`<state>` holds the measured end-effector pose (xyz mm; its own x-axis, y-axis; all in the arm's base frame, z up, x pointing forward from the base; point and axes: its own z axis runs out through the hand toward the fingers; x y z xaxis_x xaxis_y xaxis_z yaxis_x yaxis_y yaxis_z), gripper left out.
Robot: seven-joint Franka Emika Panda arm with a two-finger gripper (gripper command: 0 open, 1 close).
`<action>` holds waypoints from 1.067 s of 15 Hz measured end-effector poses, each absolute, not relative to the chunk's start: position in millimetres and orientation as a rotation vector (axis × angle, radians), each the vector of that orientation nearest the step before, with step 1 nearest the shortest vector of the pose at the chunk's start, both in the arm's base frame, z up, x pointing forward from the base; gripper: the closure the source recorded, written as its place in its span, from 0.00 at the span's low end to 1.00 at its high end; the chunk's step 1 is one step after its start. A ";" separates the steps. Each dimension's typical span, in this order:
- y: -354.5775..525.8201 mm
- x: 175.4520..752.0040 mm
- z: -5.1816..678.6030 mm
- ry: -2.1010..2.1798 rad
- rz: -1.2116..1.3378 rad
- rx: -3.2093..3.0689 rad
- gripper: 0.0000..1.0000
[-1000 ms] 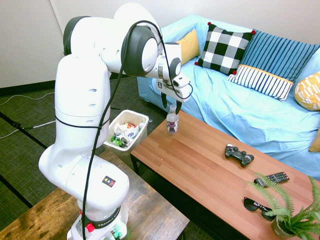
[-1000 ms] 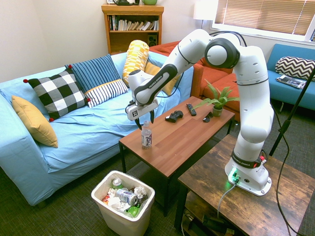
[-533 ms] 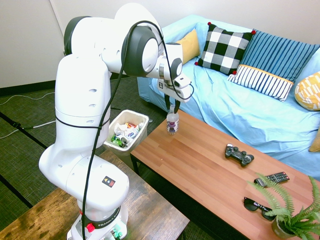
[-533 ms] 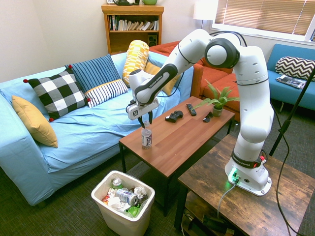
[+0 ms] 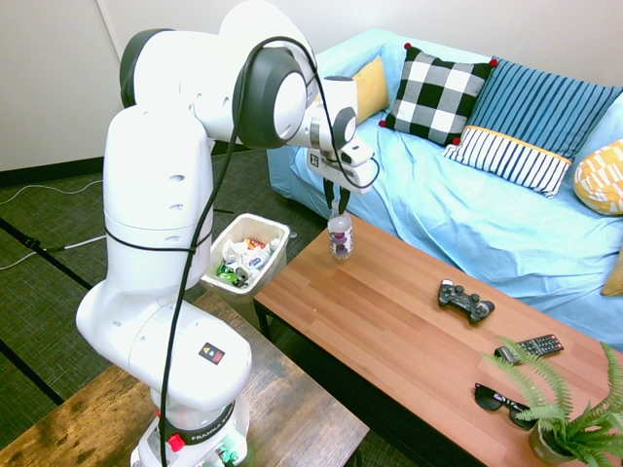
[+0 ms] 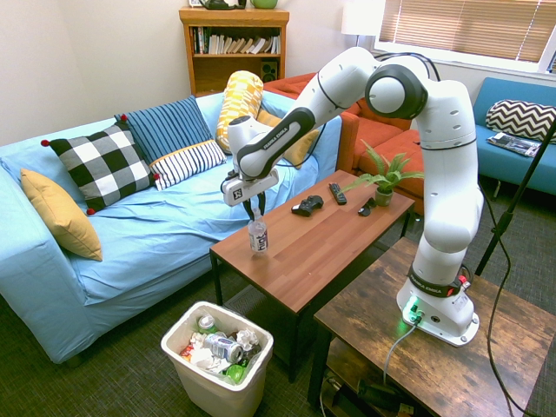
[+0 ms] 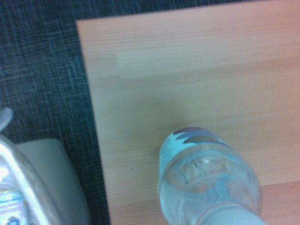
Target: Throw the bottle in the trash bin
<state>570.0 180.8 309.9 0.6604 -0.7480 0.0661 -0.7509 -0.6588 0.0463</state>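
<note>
End effector [image 6: 254,211] pinching the bottle [image 6: 257,235] by its cap.
The bottle hangs upright over the surface [image 6: 321,234] corner; trash bin [image 6: 254,372] stands below.

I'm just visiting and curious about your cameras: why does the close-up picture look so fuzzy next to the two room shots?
Wrist view: the bottle fills the lower part, soft and out of focus, and the table grain is smeared. First exterior view: sharp and evenly lit; the trash bin and bottle read clearly. Second exterior view: also crisp, with bright window blinds but no glare on the table.
</note>
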 end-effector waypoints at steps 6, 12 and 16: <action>355.9 498.1 357.5 -0.849 0.234 3.001 1.00; 467.1 457.3 253.9 -0.576 0.175 2.955 0.00; 483.5 456.4 215.8 -0.534 0.159 2.911 0.00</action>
<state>456.4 483.5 215.8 0.9298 -0.3419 0.1363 -0.3609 -0.9197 0.1547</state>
